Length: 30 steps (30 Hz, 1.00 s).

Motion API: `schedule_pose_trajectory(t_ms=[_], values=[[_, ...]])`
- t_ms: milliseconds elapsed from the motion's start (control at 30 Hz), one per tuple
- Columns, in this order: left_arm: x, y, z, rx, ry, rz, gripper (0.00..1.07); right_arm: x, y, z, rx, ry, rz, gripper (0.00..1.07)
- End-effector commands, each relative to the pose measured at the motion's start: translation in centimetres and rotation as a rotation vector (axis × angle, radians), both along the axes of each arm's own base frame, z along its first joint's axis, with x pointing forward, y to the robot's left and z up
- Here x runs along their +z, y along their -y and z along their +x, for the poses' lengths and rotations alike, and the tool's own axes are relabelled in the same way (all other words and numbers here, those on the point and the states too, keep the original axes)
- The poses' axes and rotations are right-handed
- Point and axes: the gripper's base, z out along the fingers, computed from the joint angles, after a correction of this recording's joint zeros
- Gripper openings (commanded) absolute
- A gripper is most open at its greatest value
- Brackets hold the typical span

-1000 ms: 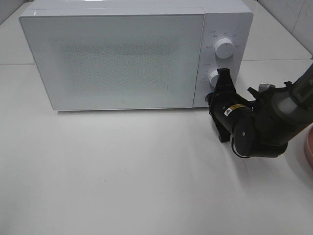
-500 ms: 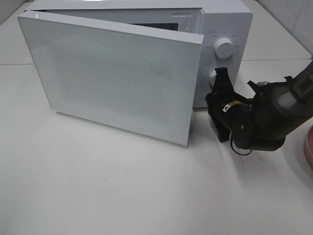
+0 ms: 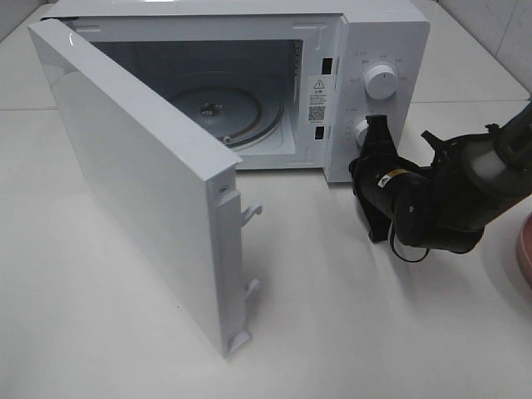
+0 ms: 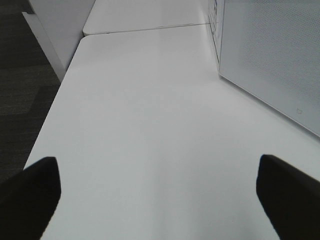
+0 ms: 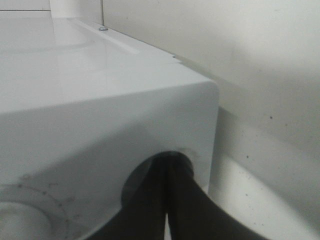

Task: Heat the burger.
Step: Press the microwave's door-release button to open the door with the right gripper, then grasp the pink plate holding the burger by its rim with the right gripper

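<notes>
**Microwave open, right hand at the lower dial**

The microwave (image 3: 378, 33) stands at the far side of the white counter (image 3: 374, 332). Its door (image 3: 141, 191), hinged on the left, is swung wide open toward the near left, with its latch hooks (image 3: 249, 212) showing on the free edge. Inside, the glass turntable (image 3: 220, 108) lies bare. The control panel on the right carries an upper dial (image 3: 380, 81) and a lower dial (image 3: 362, 130).

The right hand (image 3: 376, 125) is clenched, its fingers pressed together with nothing between them. The tips meet the panel at the lower dial, and the right wrist view shows them set into a round recess. The arm reaches in from the right edge.

The left hand (image 4: 160, 185) is released, its fingers spread wide and empty. It hangs above bare counter near the door's outer face and appears only in its own wrist view.

The rim of a pink plate (image 3: 525, 249) shows at the right edge, near the right arm. Where the burger is cannot be told from these views.
</notes>
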Motion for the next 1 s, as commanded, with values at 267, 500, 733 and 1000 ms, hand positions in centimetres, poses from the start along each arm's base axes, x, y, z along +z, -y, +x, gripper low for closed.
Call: schedule_pose_trajectory(t_ms=[267, 500, 733, 1000], values=[[0.0, 0.0, -0.3, -0.003, 0.024, -0.001, 1.0, 2.1, 1.2, 0.8, -0.031, 0.142, 0.0, 0.0], [0.0, 0.0, -0.3, -0.003, 0.024, -0.001, 1.0, 1.3, 0.8, -0.7, -0.031, 0.094, 0.034, 0.0], [0.0, 0.0, -0.3, -0.003, 0.024, -0.001, 1.0, 0.9, 0.2, -1.6, -0.004, 0.066, 0.028, 0.0], [0.0, 0.0, -0.3, -0.003, 0.024, -0.001, 1.0, 0.8, -0.4, -3.3, 0.022, 0.044, 0.024, 0.0]])
